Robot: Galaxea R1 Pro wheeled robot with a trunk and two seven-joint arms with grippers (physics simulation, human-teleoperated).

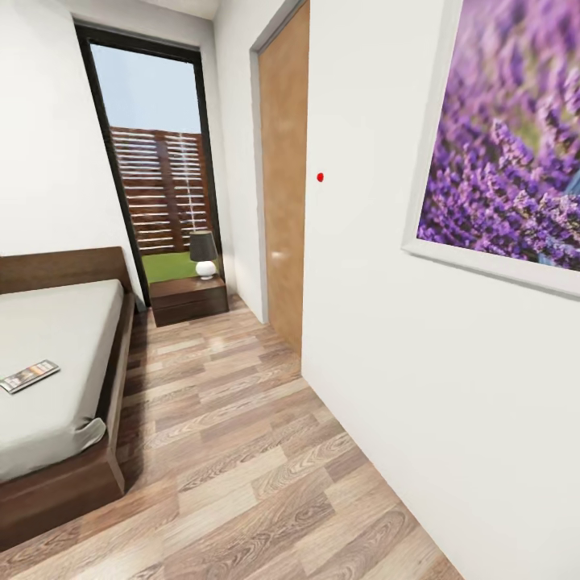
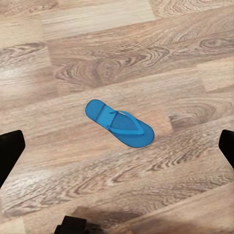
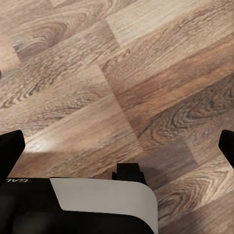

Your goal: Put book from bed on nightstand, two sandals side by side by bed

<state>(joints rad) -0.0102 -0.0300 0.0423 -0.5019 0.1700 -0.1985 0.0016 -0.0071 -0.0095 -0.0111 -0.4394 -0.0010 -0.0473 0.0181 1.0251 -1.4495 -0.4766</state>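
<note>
The book (image 1: 29, 375) lies flat on the pale grey mattress of the bed (image 1: 56, 338) at the left of the head view. A dark brown nightstand (image 1: 189, 299) with a small lamp on top stands beside the headboard, in front of the tall glass door. One blue sandal (image 2: 120, 124) lies on the wood-plank floor in the left wrist view, well below my left gripper (image 2: 117, 148), whose black fingertips (image 2: 9, 151) sit wide apart at the frame edges, open and empty. My right gripper (image 3: 117, 146) is open too, over bare floor.
A white wall with a framed lavender picture (image 1: 507, 137) runs close along the right. A wooden door (image 1: 283, 177) is set in it further on. An aisle of plank floor (image 1: 234, 435) runs between bed and wall to the nightstand. Part of my own body (image 3: 97, 204) shows in the right wrist view.
</note>
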